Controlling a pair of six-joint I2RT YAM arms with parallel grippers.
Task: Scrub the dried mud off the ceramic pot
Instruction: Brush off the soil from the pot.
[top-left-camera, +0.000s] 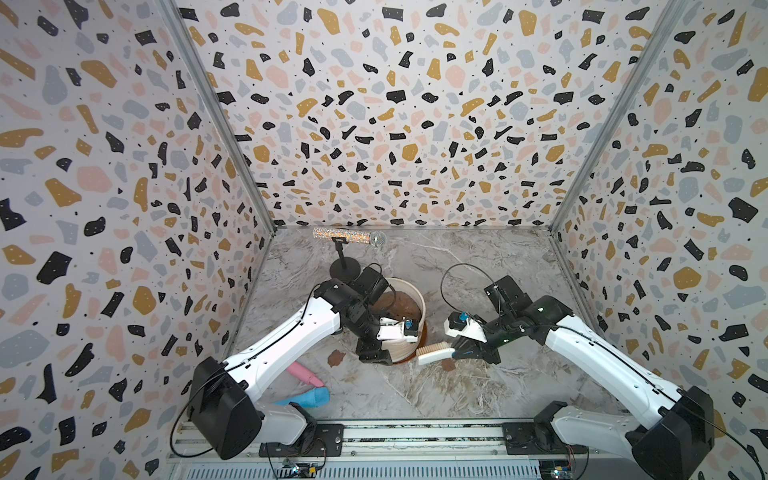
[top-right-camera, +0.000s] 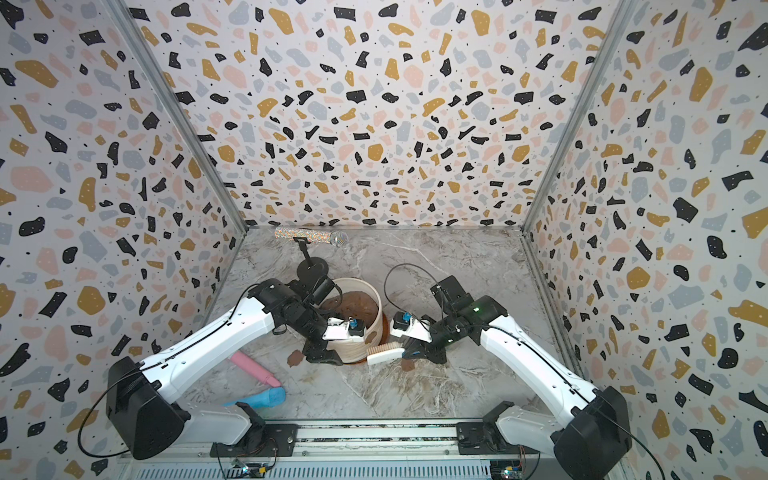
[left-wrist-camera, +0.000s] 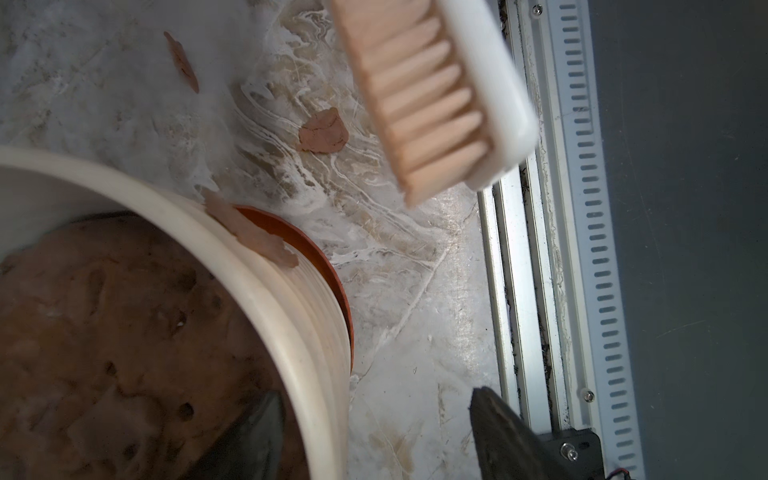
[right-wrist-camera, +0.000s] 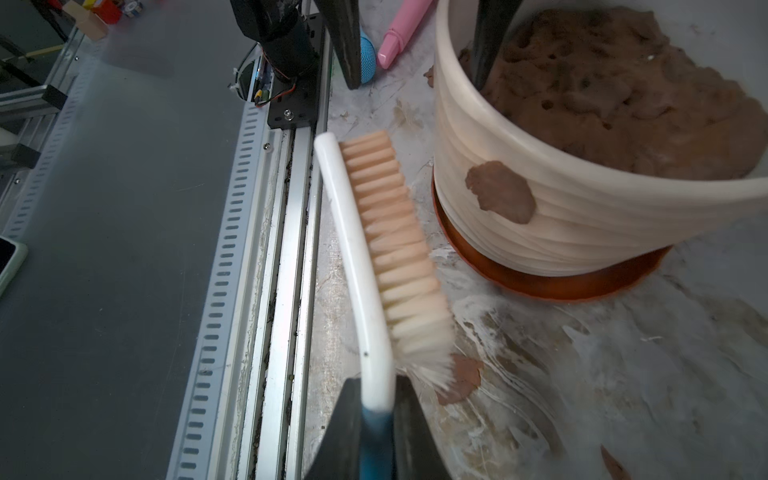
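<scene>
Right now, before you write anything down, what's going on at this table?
The right end effector grips a white scrub brush beside the ceramic pot, bristles facing it but not touching. The left end effector stands open astride the pot's rim, one finger inside, one outside. A patch of dried mud sits on the pot's wall; loose flakes lie on the table.

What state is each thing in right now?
ceramic pot: upright on its saucer, soil inside.
dried mud: one patch stuck on the pot's side, flakes loose on the table.
brush: held beside the pot, bristles facing it, not touching.
left gripper: open, jaws straddling the pot's rim.
right gripper: shut on the brush handle.
</scene>
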